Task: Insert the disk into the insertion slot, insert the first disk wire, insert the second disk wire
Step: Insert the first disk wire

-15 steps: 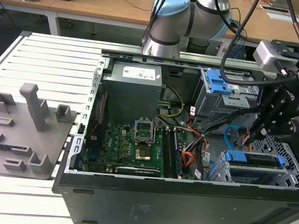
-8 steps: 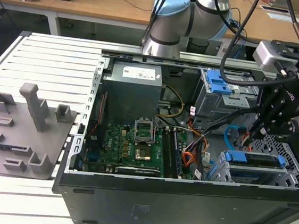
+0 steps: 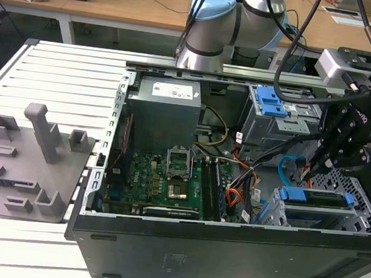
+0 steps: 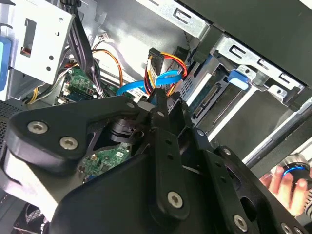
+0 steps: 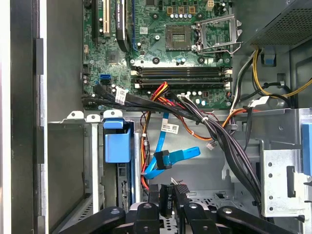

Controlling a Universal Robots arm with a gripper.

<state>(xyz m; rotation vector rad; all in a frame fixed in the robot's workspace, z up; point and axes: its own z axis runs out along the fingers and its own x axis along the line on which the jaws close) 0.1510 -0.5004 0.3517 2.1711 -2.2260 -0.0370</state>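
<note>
The disk [image 3: 316, 199], in its blue carrier, lies seated in the grey perforated insertion slot [image 3: 271, 218] at the exterior view's right. My black gripper [image 3: 314, 167] hangs just above the disk's rear end. In both wrist views its fingers stand close together on a dark plug [image 4: 155, 66] trailing orange, red and yellow wires, the first disk wire. The second disk wire [image 5: 175, 158], a flat light-blue cable with a dark plug, curls loose just beyond the gripper [image 5: 168, 194]. The carrier's blue tab [image 5: 117, 141] shows beside it.
The taller grey bay with the blue latch [image 3: 269, 101] stands behind the slot. Black cable bundles [image 5: 214, 131] cross between the motherboard [image 3: 161, 176] and the bays. A grey fixture plate [image 3: 24, 162] lies on the table at the exterior view's left. A person's hand [image 4: 280, 181] shows outside the case.
</note>
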